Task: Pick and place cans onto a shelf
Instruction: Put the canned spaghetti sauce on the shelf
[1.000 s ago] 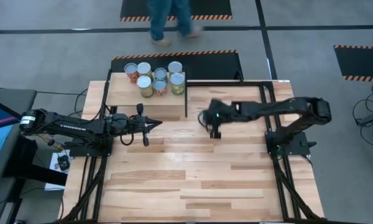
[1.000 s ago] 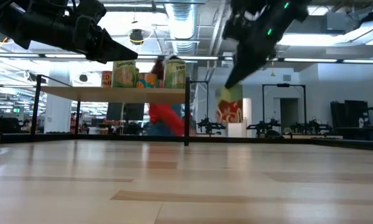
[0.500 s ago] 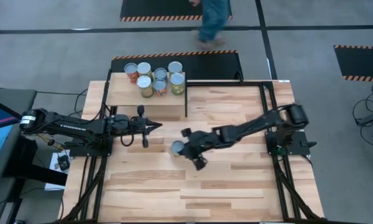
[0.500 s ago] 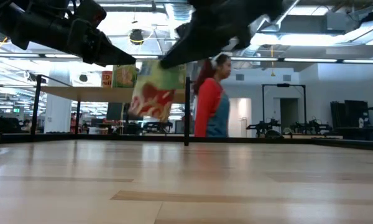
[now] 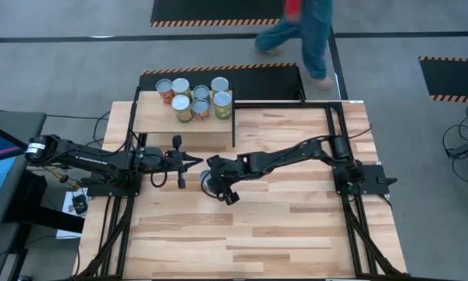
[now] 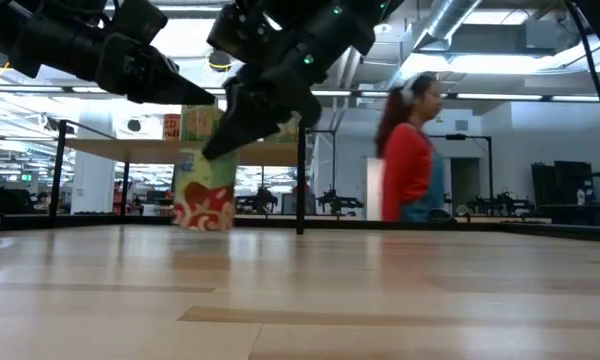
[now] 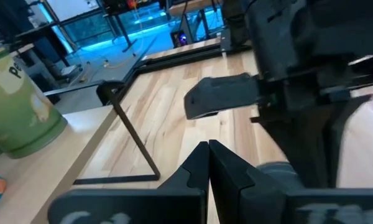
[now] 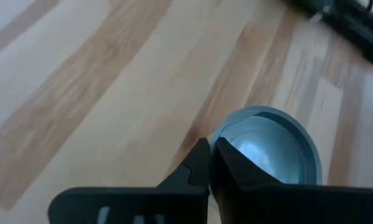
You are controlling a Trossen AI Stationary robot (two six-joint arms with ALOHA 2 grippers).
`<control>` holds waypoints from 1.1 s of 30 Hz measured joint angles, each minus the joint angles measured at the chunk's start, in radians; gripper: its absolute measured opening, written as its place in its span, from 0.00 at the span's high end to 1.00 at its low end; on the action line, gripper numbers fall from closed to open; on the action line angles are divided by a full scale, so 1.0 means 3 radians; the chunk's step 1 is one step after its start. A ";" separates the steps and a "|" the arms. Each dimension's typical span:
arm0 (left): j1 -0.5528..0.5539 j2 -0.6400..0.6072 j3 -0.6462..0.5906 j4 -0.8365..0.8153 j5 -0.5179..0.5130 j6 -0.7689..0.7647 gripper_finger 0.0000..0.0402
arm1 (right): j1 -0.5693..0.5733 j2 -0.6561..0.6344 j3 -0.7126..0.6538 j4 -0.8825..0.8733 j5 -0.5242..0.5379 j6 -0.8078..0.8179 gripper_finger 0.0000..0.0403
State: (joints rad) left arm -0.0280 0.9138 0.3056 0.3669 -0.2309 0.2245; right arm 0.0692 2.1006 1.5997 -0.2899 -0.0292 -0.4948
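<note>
**Right end effector holding a lone can over the tabletop**

The right end effector sits just above a silver-lidded tin with a green, yellow and red label, held upright just above the planked wooden tabletop, fingers nearly pressed together beside its lid. Seven cans stand on the pale plywood shelf at far left. The left end effector hovers pressed together nearby.

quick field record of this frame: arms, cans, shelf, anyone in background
right gripper: low over mid-table, holding a can by its rim, still off the tabletop
left gripper: shut, empty, hovering just in front of the shelf
shelf: far left of table, seven cans clustered at its far right end
table: no cans on it
background: a person walking past behind the table
</note>
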 joint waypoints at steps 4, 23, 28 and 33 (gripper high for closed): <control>0.0000 0.0000 0.0000 -0.0044 -0.0049 -0.0001 1.00 | 0.0000 0.0035 0.0014 -0.0005 -0.0052 0.0012 0.93; 0.0000 0.0000 -0.0001 -0.0063 -0.0054 -0.0003 1.00 | 0.0093 -0.0492 -0.0091 -0.0068 -0.0061 0.0031 0.69; 0.0000 0.0000 -0.0001 -0.0064 -0.0054 -0.0004 1.00 | 0.0075 -0.0900 -0.0614 0.0069 -0.0085 0.0002 0.92; 0.0000 0.0000 -0.0001 -0.0063 -0.0053 -0.0005 1.00 | 0.0003 -0.1306 -0.1523 0.0909 -0.0064 0.0328 0.95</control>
State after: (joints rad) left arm -0.0280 0.9138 0.3054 0.3481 -0.2468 0.2230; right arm 0.0701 1.7088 1.1430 -0.0171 -0.0483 -0.3965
